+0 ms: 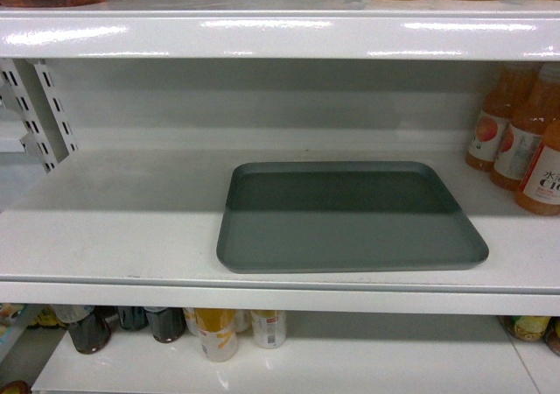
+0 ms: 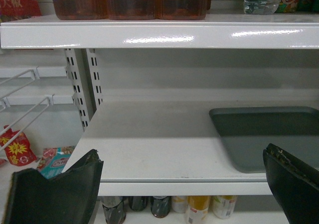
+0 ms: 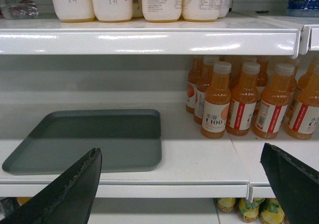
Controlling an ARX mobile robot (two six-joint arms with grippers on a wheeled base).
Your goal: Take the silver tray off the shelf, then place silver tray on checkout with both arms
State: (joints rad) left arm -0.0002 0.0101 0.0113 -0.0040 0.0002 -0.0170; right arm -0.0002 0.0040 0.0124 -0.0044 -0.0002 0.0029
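The tray is lying flat on the white shelf, right of the shelf's middle, with its front edge near the shelf's front lip. Its back half is sitting in the shadow of the shelf board above, and its front half is catching the light. Nothing is resting on it and neither hand is touching it.

In the left wrist view the left hand is hanging in front of the shelf's front lip with its two fingers spread wide apart and holding nothing; the tray's left end is showing at the right of that view. In the right wrist view the right hand is likewise hanging before the shelf edge, its fingers spread wide and gripping nothing, with the tray at the left of that view.

Orange drink bottles are standing to the right of the tray, apart from it. White bottles are lining the shelf board above, along with brown jars. Cans and dark bottles are standing on the lower shelf.
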